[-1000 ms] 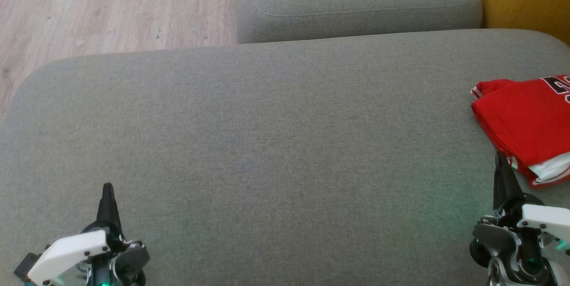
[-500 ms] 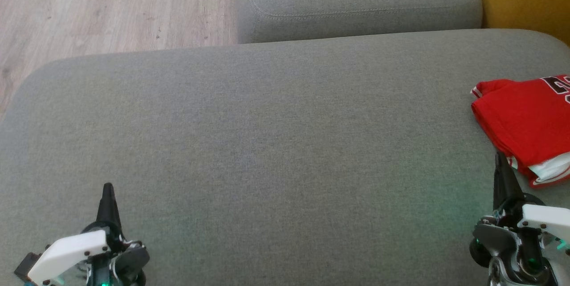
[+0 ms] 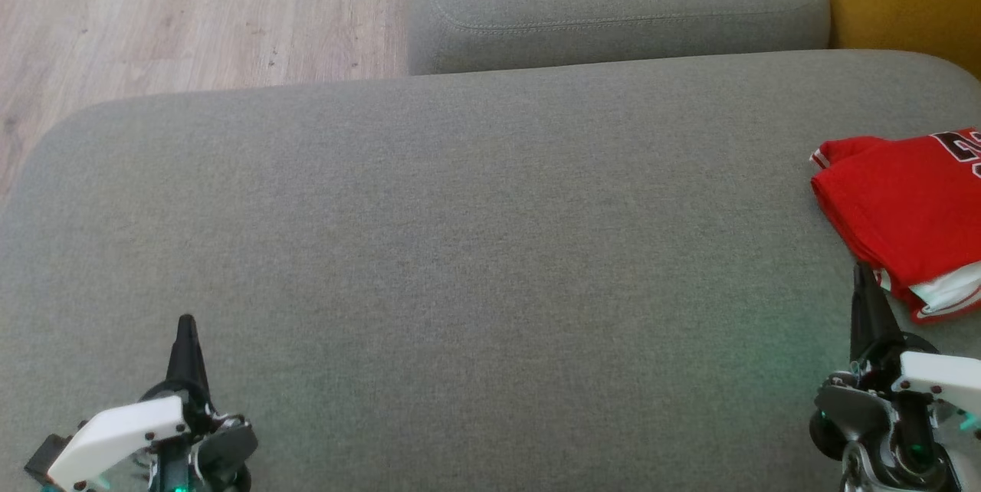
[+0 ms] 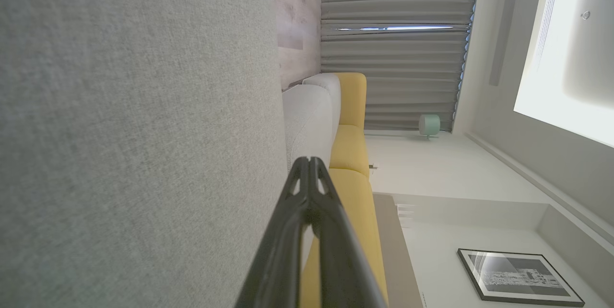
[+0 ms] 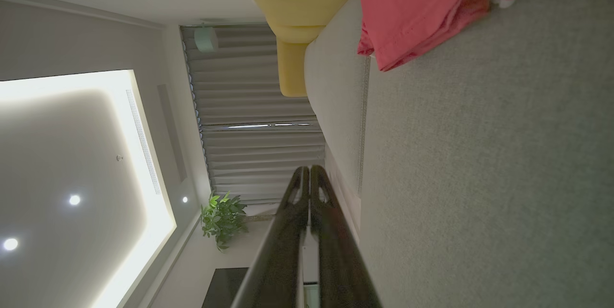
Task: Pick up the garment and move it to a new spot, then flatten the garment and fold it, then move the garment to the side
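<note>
Our red garment (image 3: 904,208) lies folded at the sofa seat's (image 3: 460,247) right side, cut off by the frame; we cannot read its lettering. Our left hand (image 3: 185,321) and right hand (image 3: 863,270), fingers pressed together and empty, flank a wide stretch of seat.

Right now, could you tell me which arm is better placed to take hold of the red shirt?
Right, I think. The right gripper sits just beside the folded red shirt; the left gripper is far across the sofa.
</note>
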